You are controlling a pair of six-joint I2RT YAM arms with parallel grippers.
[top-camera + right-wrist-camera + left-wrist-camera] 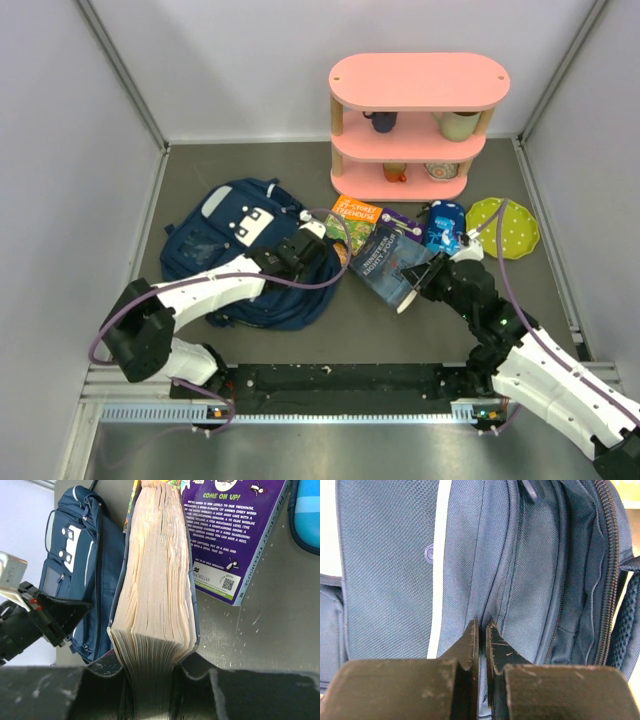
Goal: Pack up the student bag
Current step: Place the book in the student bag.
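The student bag (pixel 235 250), a navy backpack with white patches, lies flat at the left of the table. My left gripper (pixel 310 248) is at its right edge. In the left wrist view the gripper (pixel 482 627) is shut on a fold of the bag's blue fabric (pixel 530 570), beside a zipper (pixel 610 555). My right gripper (pixel 425 275) is shut on a thick dark-blue paperback (pixel 390 262) and holds it tilted to the right of the bag. In the right wrist view the book's page edges (pixel 155 580) run up from the gripper (pixel 150 660), with the bag (pixel 75 565) to the left.
A green and orange book (pixel 355 215) and a purple book (pixel 402 222) lie behind the held one. A blue pencil case (pixel 443 226) and a green dotted plate (pixel 503 226) lie to the right. A pink shelf (pixel 420 80) with mugs stands at the back.
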